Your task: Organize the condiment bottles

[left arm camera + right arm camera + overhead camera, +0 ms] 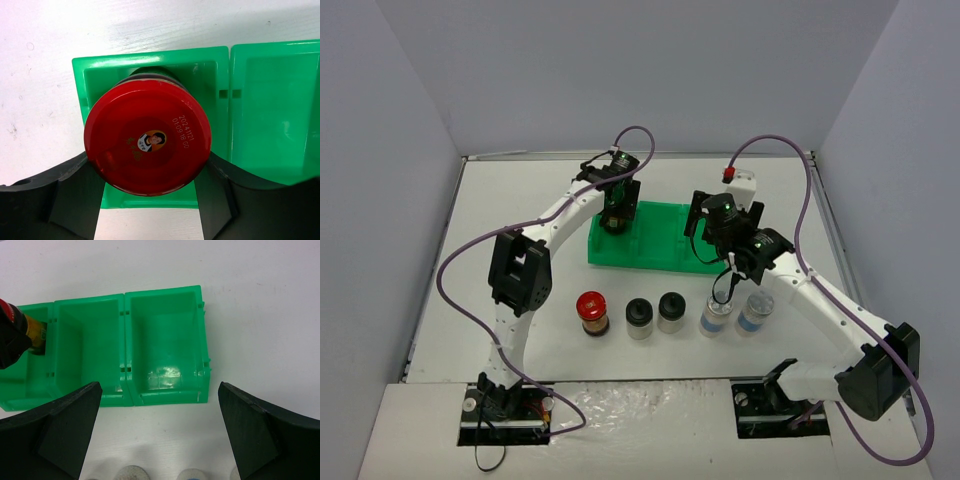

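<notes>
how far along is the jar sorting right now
Barely started. No jar is released in the green bins yet; the middle and right ones are empty. In hand: the left gripper is shut on a red-capped jar at the left bin's mouth. The right gripper hangs open, empty. Left: the other red-capped jar, two black-capped jars and two silver-capped jars, in a row on the table.

Five jars stand upright in a row across the top view's lower centre: one red-capped jar (592,312), two black-capped jars (639,318) (671,311), and two silver-capped jars (717,318) (755,312). The second red-capped jar (147,135) is clamped upright in the left gripper (147,165) over the green bin's (270,100) left compartment.
</notes>
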{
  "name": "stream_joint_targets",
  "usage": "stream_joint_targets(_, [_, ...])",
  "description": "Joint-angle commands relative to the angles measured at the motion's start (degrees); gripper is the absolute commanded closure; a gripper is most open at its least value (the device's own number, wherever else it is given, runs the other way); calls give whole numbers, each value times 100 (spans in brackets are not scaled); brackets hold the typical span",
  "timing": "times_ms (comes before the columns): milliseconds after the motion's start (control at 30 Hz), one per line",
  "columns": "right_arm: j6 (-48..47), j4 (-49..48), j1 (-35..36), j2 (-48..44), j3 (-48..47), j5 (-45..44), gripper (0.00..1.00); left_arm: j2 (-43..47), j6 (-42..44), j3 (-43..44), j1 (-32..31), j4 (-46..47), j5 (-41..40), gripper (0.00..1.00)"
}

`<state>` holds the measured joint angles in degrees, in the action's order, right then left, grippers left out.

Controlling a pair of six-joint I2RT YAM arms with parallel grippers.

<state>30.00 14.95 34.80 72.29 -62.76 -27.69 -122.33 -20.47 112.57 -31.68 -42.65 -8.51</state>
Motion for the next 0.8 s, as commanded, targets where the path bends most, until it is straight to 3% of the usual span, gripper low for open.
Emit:
stream_joint_targets(0, [76,-145,66,-182,-21,-254,0,544,-102,32,27,345,-123,47])
stream_joint_targets(133, [68,-150,88,-137,-34,-271,0,700,-89,-85,30,371,-186,28])
stream_joint_targets(300, [65,-150,132,-90,-32,-259,0,870,-60,-186,30,439,-317,14])
stream_joint_targets(667, [59,-146,167,-124,10,-289,0,1568,-210,-202,17,74,-564,8])
stream_joint_targets(767, [59,-142,167,-170,26,-314,0,2150,-482,-717,-46,-138,-450,9])
